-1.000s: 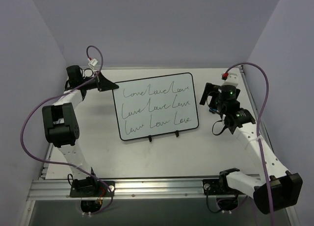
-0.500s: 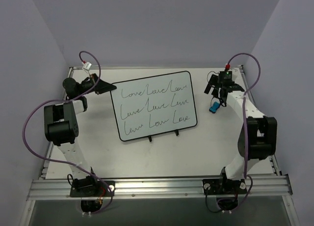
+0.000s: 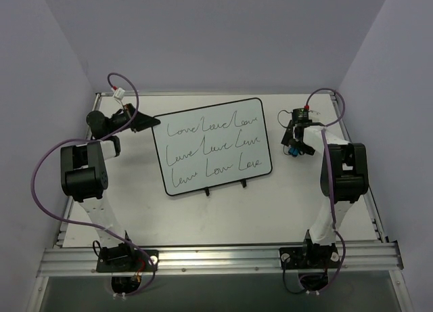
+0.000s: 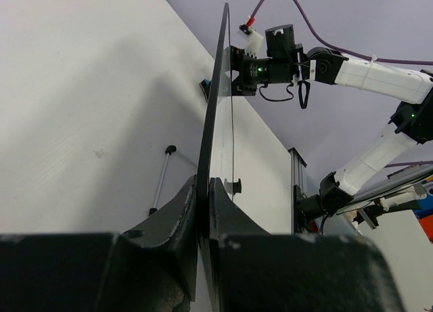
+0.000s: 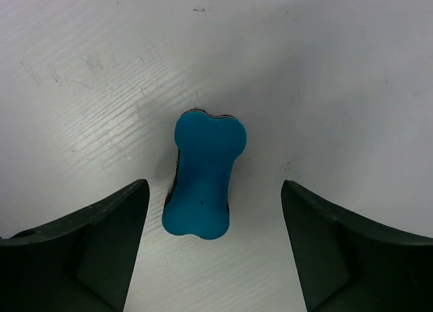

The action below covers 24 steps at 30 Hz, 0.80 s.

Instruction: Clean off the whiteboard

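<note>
Between the right fingers (image 5: 74, 244) lies a blue eraser (image 5: 203, 176), near the whiteboard (image 3: 213, 146).

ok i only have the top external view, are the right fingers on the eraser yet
Observer: No. The right wrist view shows the right fingers wide open, one on each side of the blue eraser, with a clear gap on both sides.
Operator: which way up is it
Observer: Its bone-shaped blue face points up at the camera, a dark layer shows along one edge, and it rests on the table.
Operator: and does the left side have the board
Observer: Yes. The left wrist view shows the left fingers shut on the edge of the whiteboard, which runs edge-on between them.
</note>
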{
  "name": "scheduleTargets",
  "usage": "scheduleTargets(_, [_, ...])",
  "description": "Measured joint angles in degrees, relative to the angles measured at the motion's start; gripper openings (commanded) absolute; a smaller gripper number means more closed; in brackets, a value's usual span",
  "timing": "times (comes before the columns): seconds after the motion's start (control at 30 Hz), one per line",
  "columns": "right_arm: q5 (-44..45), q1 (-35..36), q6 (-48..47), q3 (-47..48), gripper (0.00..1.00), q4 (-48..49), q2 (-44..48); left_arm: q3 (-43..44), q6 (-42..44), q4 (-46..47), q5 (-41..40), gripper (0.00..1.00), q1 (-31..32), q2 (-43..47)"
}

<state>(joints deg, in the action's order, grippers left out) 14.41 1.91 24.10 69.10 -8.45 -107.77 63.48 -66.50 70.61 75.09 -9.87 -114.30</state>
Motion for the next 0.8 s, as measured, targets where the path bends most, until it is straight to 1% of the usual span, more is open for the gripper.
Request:
scheduleTargets(0.1, [0.13,0.00,0.07,-0.02,0.67,0.63,0.00,-0.94,1.11,0.13,-0.55,0.02,-0.09,0.42])
scheduleTargets(0.13, [0.13,0.00,0.07,-0.11,0.63,0.90,0.00,-1.07,1.29,0.17,-0.66,0.02,-0.11,0.50])
scheduleTargets(0.23, [0.15,-0.02,0.13,-0.24,0.56,1.60,0.00,-1.20,1.79,0.28,-0.83,0.02,-0.09,0.72])
scheduleTargets(0.33, [0.15,-0.02,0.17,-0.79,0.54,2.27,0.00,-1.20,2.25,0.28,-0.83,0.02,-0.09,0.74])
scheduleTargets(0.37, [0.11,0.00,0.20,-0.96,0.51,2.29,0.00,-1.20,2.40,0.28,-0.85,0.02,-0.09,0.74])
scheduleTargets(0.4, [0.09,-0.02,0.20,-1.16,0.49,2.38,0.00,-1.20,2.54,0.31,-0.85,0.02,-0.09,0.76])
scheduleTargets(0.5, [-0.13,-0.02,0.44,-1.53,0.49,3.04,0.00,-1.33,3.08,0.28,-0.85,0.02,-0.09,0.96])
scheduleTargets(0.57, [-0.31,-0.02,0.57,-1.64,0.42,3.34,-0.02,-1.38,3.52,0.26,-0.85,0.02,-0.09,1.09])
scheduleTargets(0.6, [-0.31,-0.02,0.55,-1.70,0.35,3.56,-0.02,-1.42,3.74,0.26,-0.85,0.02,-0.09,1.16])
scheduleTargets(0.7, [-0.28,-0.02,0.85,-1.97,0.23,4.28,-0.02,-1.44,4.00,0.26,-0.85,0.02,-0.09,1.25])
scheduleTargets(0.8, [-0.28,-0.02,0.76,-2.10,0.23,4.85,-0.02,-1.44,4.20,0.24,-0.85,0.02,-0.09,1.25])
